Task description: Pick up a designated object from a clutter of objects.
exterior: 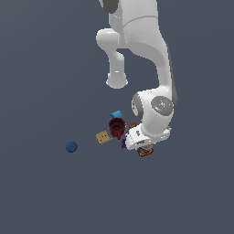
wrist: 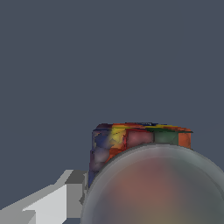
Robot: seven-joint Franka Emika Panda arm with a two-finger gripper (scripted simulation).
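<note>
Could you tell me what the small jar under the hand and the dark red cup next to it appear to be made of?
The jar looks like a printed, matte-labelled container: its body shows red, yellow and blue patches, and its round top reads greyish and slightly see-through, perhaps plastic. The dark red cup looks like plain matte plastic, evenly coloured with no shine. Both are simulator renders, so these are guesses.

grey floor (exterior: 41, 192) bears cup (exterior: 117, 127), cracker (exterior: 103, 137), ball (exterior: 71, 147).

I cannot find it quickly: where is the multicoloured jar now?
In the exterior view the multicoloured jar sits under the gripper, on the exterior view's right of the dark red cup.
</note>
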